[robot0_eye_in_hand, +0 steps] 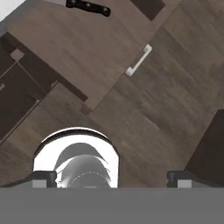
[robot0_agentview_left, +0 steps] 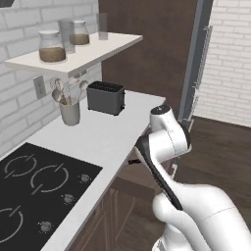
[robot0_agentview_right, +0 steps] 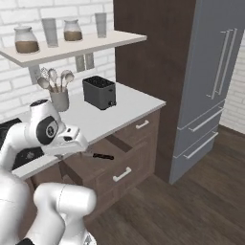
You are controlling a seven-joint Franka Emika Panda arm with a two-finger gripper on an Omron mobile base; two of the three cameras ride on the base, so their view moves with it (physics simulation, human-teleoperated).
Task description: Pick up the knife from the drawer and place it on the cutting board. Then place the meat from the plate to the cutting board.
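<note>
Under the bench (robot0_agentview_right: 119, 112): open drawer (robot0_agentview_right: 95, 165) with knife (robot0_agentview_right: 103, 156).
Black-handled knife lies inside the pulled-out drawer; the pincer (robot0_eye_in_hand: 111, 178) hangs above it, spread wide, holding nothing.

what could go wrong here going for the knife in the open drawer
The knife lies flat in the open drawer just under the counter edge, so a descending hand might clip that edge. The gripper, open, sits well off from the black handle; a poorly aligned close could pinch the thin blade or slip.
</note>
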